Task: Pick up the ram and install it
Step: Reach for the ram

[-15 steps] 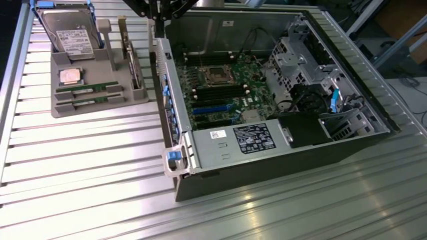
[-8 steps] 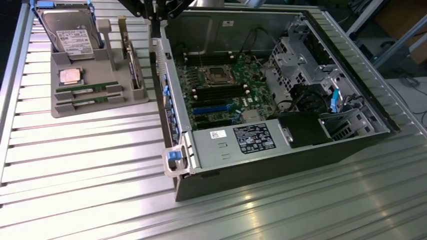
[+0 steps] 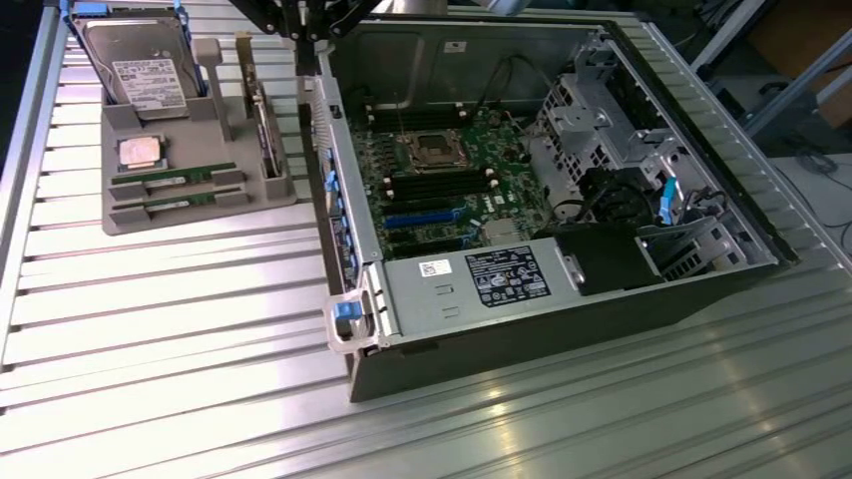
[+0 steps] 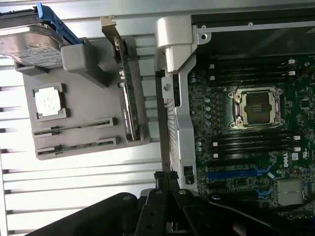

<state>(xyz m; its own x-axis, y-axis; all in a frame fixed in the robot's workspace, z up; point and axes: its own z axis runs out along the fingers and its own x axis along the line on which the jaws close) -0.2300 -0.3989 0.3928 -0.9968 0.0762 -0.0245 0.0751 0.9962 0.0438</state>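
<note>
We see a ribbed metal desk [image 3: 160, 329] carrying an open computer case [image 3: 533, 339] lying on its side. Its green motherboard [image 3: 446, 200] faces up, with a grey power supply [image 3: 480, 279] at the near end. The processor socket [image 3: 433, 150] sits between rows of dark memory slots [image 3: 433, 185].

Just beside the case, toward the exterior view's left, stands a grey holder [image 3: 134, 215]. At its far end a hard drive [image 3: 134, 65] leans upright in a blue frame. An expansion card [image 3: 262, 110] stands on edge along the side of the holder nearest the case.

The dark claw [image 3: 303, 25] hangs at the top of the exterior view, above the case wall nearest the holder. In the wrist view its black body [image 4: 166, 189] sits over that same wall, and we cannot tell whether it is wide or narrow.

A square silver processor chip [image 3: 140, 152] rests flat in the middle of the holder. The ram [image 3: 180, 181] lies in the slot just beside the chip, well apart from the claw. Its twin stick [image 3: 183, 203] lies in the next slot, parallel to it.
</note>
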